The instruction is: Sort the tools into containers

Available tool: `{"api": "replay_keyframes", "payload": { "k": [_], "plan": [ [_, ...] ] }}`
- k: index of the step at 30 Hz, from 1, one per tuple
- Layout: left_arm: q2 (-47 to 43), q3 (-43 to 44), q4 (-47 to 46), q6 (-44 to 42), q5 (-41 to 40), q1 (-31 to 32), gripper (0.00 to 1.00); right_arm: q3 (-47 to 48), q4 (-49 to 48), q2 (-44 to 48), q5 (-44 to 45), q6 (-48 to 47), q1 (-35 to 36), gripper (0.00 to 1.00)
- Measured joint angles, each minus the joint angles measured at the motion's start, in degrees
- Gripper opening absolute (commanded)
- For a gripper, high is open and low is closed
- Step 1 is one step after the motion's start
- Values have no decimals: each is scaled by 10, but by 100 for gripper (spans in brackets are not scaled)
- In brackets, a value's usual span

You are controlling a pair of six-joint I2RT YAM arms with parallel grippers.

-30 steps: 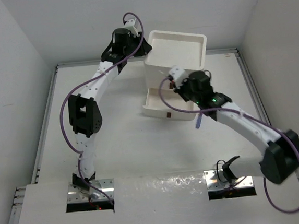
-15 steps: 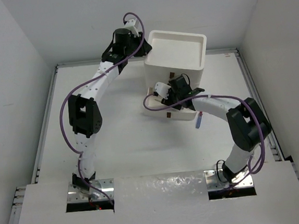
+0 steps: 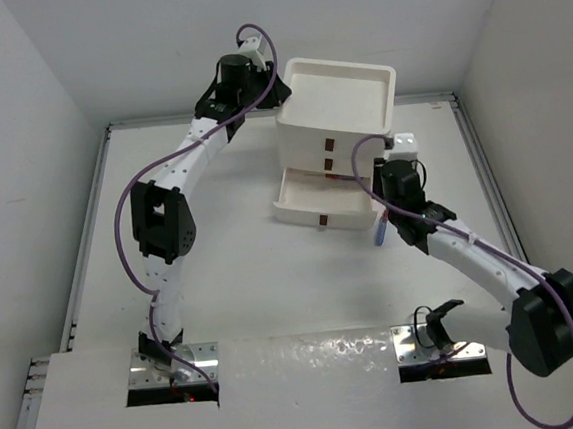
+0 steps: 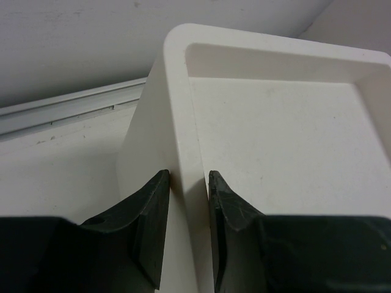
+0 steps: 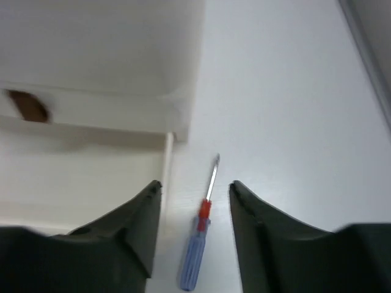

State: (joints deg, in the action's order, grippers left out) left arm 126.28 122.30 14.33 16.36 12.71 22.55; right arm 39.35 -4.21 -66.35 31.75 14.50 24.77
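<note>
My left fingers [image 4: 153, 226] clamp the corner rim of the white drawer unit [image 4: 178, 79], whose drawers are cut off in that view. My right fingers [image 5: 134, 226] stand apart above a blue-handled screwdriver [image 5: 197, 244]. It lies on the counter [image 5: 293, 91] just beside the pulled-out bottom drawer [image 3: 296, 212]. From above, my arm hides its shaft.

We log one white boxy drawer unit [image 3: 300, 141], standing upright, with a rimmed tray-like top. The two upper drawers are shut, and each has a small red-brown square handle [image 3: 328, 148]. The bottom drawer [image 3: 297, 214] is pulled out forward and has the same handle on its front. One screwdriver [image 5: 197, 247] lies flat just beside the unit, off the open drawer's right front corner. It has a blue handle, a red collar and a thin metal shaft, tip end nearest the unit.
</note>
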Motion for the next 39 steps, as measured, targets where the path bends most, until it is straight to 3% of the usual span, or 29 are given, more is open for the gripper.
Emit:
{"api": "replay_keyframes", "payload": {
  "k": [5,16,20,21,23,26,31,35,39],
  "plan": [
    [0,0,0,-4,0,0,0,-55,66,-58,-14,173,-84,57],
    [0,-1,-1,-6,0,0,0,-77,78,-151,-88,260,-88,52],
    [0,-1,-1,-7,0,0,0,-78,64,-192,-89,267,-90,35],
    [-1,-2,-2,-7,-1,0,0,-78,56,-195,-89,271,-93,21],
    [-1,-3,-2,-9,-1,1,0,-89,33,-192,-96,282,-112,2],
    [-3,-5,-3,-11,-7,3,0,-131,-12,-159,-110,299,-146,0],
    [-4,-7,-4,-13,-11,4,0,-166,26,-52,-93,223,-160,0],
    [-4,-9,-6,-14,-11,4,0,-157,-35,70,-133,96,-155,0],
    [-4,-9,-6,-15,-12,4,0,-70,-71,57,-203,-61,-74,0]
  ]
}}
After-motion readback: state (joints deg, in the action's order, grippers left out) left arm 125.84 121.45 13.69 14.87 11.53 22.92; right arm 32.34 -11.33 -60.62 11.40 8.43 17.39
